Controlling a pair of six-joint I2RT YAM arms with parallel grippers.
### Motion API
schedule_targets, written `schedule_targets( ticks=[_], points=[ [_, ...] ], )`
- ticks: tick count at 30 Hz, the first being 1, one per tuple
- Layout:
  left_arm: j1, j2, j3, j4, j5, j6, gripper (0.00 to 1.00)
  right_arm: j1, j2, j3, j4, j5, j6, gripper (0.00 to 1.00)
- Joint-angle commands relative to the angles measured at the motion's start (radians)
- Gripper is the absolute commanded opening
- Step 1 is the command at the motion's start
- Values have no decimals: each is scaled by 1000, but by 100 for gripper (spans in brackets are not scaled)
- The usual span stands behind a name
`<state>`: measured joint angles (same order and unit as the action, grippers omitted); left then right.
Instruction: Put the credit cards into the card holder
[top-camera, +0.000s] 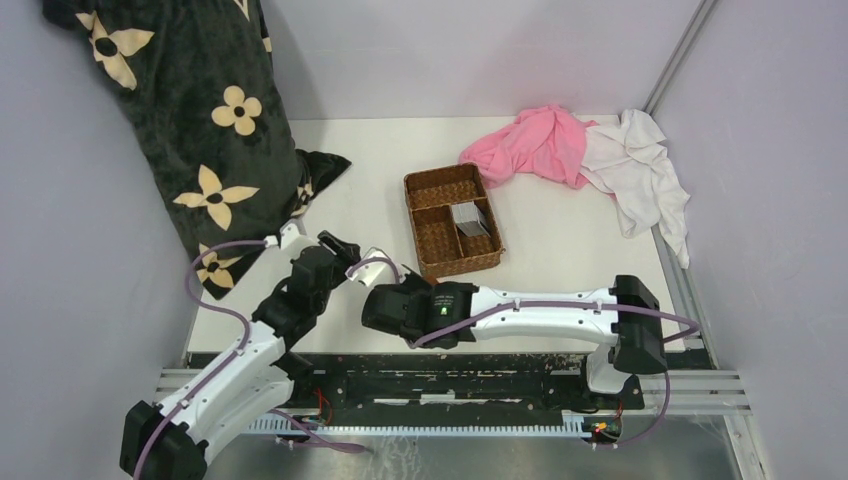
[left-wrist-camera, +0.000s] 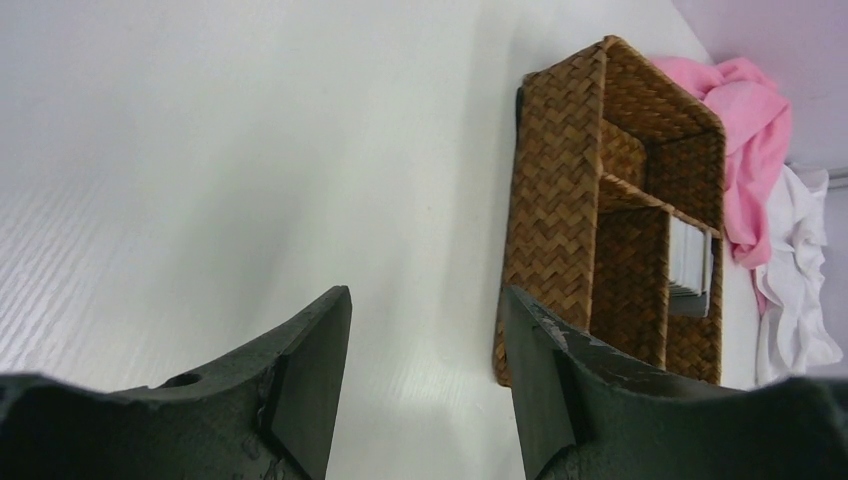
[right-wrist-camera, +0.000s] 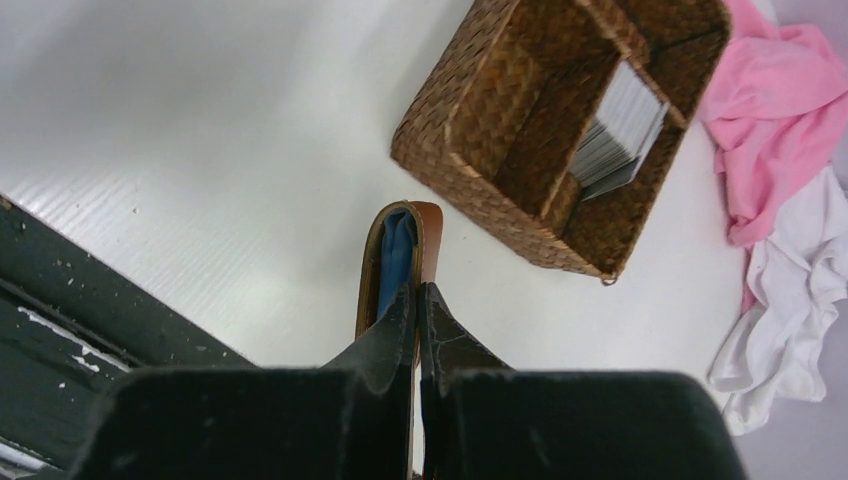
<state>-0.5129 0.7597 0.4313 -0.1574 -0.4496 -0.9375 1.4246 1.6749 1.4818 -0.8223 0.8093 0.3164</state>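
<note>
On the table (top-camera: 560, 250) beside the wicker basket (top-camera: 440, 245), the left gripper (left-wrist-camera: 425, 300) is hovering apart and empty, the right gripper (right-wrist-camera: 418, 300) is clamping the card holder (right-wrist-camera: 400, 255), and the credit cards (top-camera: 468, 218) are lying in the basket, likely needing fetching next

A robot lab test cell: plain grey panel walls (top-camera: 760, 150) enclose a white tabletop (top-camera: 370, 150) edged by slotted aluminium rail (top-camera: 720, 385).
</note>
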Motion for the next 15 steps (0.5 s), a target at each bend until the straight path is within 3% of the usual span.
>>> schedule_targets(
  ticks=[1, 6, 15],
  points=[
    [-2, -66, -26, -76, -69, -102, 64, 3, -30, -29, 97, -46, 48, 1],
    [-3, -182, -56, -113, -121, -118, 63, -27, -111, -53, 168, -274, 107, 1],
    [-3, -270, -104, -78, -155, -116, 62, -224, -206, -220, 410, -729, 255, 1]
  ],
)
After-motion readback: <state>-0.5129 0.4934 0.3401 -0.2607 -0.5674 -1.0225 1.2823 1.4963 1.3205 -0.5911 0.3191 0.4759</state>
